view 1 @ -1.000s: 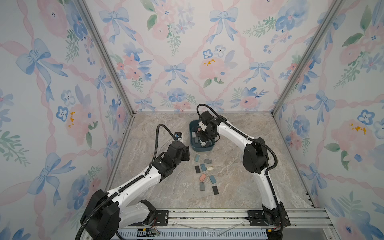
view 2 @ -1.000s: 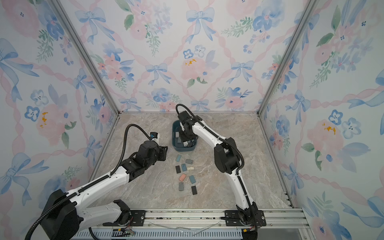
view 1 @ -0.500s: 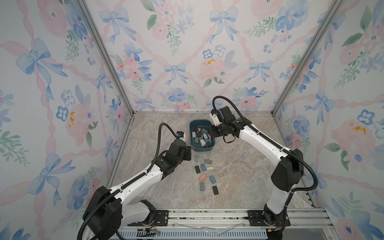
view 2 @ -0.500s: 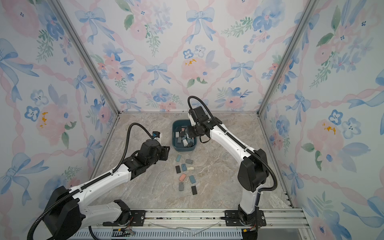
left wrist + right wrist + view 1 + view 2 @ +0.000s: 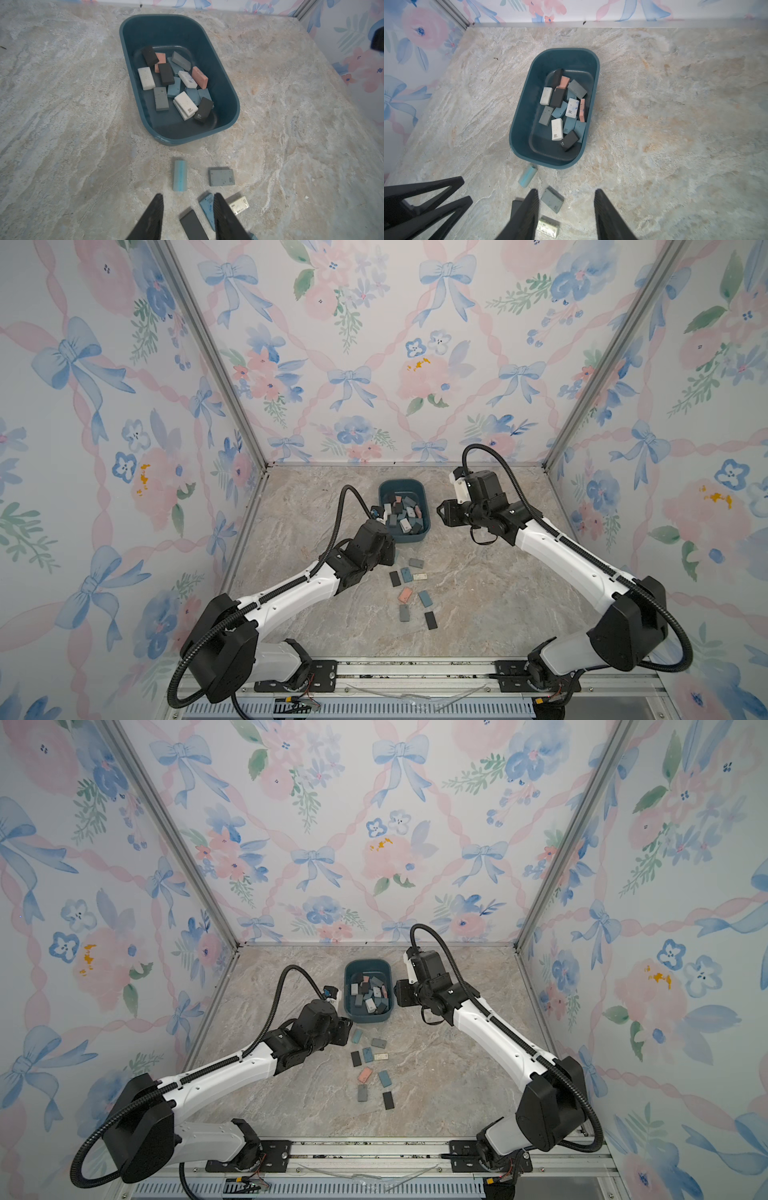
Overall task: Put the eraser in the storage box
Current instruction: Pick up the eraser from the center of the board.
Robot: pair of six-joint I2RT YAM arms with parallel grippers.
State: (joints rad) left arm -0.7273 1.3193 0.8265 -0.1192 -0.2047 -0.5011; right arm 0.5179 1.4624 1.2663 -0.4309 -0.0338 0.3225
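Smooth teal plastic storage box (image 5: 166,27), rounded corners, sits on the marbled stone-look worktop (image 5: 478,597) holding a pile of matte rectangular erasers (image 5: 166,73), with loose erasers (image 5: 405,594) flat nearby on the robot's side; left jaws and right jaws both partly spread, empty.

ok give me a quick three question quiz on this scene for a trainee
1. True or false: the left gripper is gripping an eraser.
2. How many salmon-pink rectangular erasers lie loose on the marble tabletop, outside the dark teal-blue plastic storage box? A none, B one, C four.
3. Fill in: the jaws of the right gripper are ____.
Key: 1 false, its jaws are apart with nothing between them. 2 B. 3 open.
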